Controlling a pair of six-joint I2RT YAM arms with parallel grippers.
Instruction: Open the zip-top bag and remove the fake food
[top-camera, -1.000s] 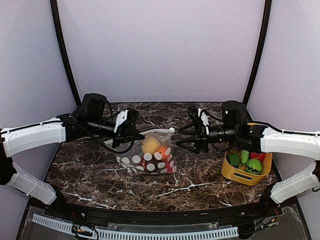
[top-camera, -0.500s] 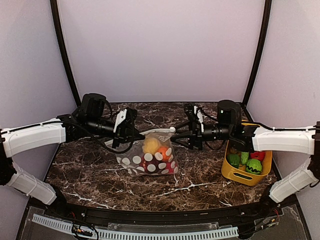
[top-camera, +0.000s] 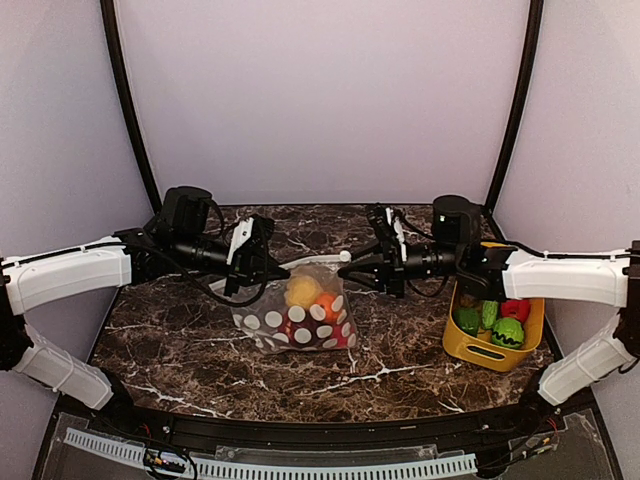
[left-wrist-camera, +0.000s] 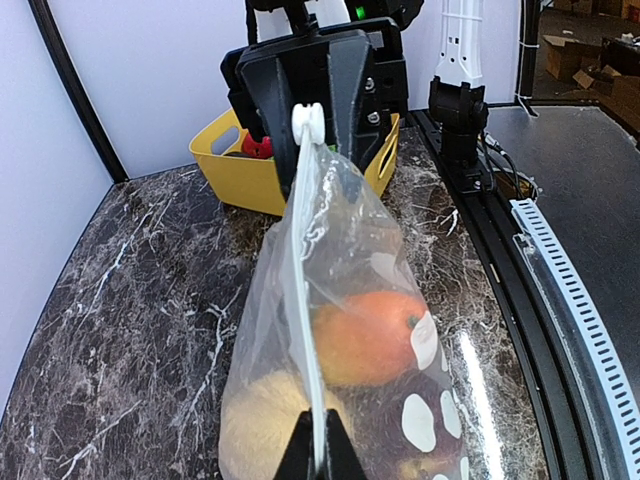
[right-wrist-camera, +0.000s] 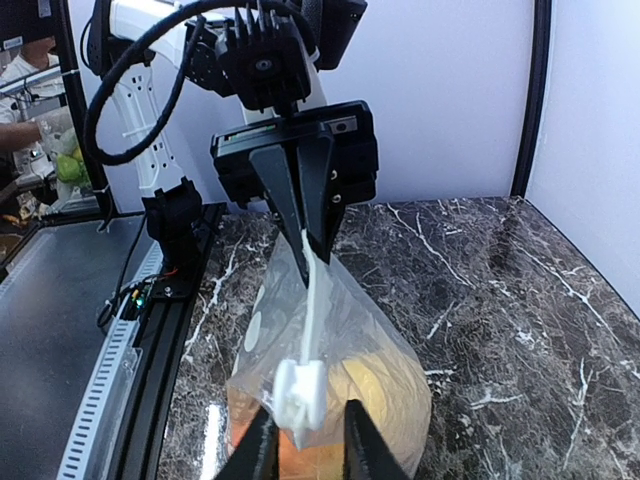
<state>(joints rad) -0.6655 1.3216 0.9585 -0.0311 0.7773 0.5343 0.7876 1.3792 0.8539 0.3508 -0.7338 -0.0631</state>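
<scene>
On the dark marbled counter, the left pincer is clamped near the middle of the zip strip of a dotted clear bag, holding it upright. Yellow, orange and red toy fruits sit inside. The right pincer straddles the white slider. Its jaws are slightly apart. Far right, a yellow bin holds green and red toys.
</scene>
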